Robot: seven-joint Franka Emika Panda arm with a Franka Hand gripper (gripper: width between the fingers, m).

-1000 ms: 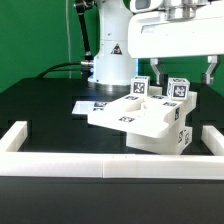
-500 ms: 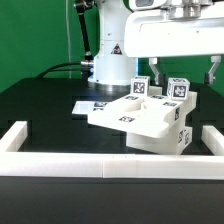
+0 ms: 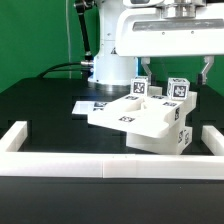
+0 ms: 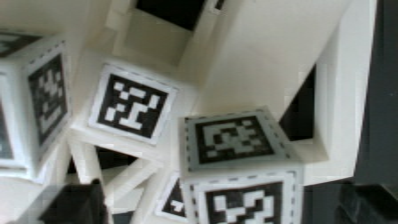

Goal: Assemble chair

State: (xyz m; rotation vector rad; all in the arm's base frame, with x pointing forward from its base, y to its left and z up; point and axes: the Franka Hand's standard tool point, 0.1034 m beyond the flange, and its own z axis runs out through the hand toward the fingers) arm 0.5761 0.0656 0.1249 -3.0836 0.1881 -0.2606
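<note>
The chair parts (image 3: 140, 115) are chunky white pieces with black-and-white tags, gathered at the table's middle. A flat panel lies raised on a white block in front, and two square tagged posts (image 3: 178, 90) stand up behind it. My gripper (image 3: 176, 68) hangs just above these posts, open and empty, with one dark finger on each side of the right-hand one. In the wrist view the tagged white pieces (image 4: 231, 135) fill the picture close up. My gripper (image 4: 214, 205) shows only as dark fingertips (image 4: 63, 205) at the picture's edge, well apart, with a tagged piece between them.
The marker board (image 3: 84, 105) lies flat behind the parts, toward the exterior view's left. A low white border wall (image 3: 100, 166) runs along the front and both sides. The white robot base (image 3: 110, 62) stands at the back before a green backdrop.
My gripper has shifted a little toward the exterior view's left. It stays open. The chair parts have not moved.
</note>
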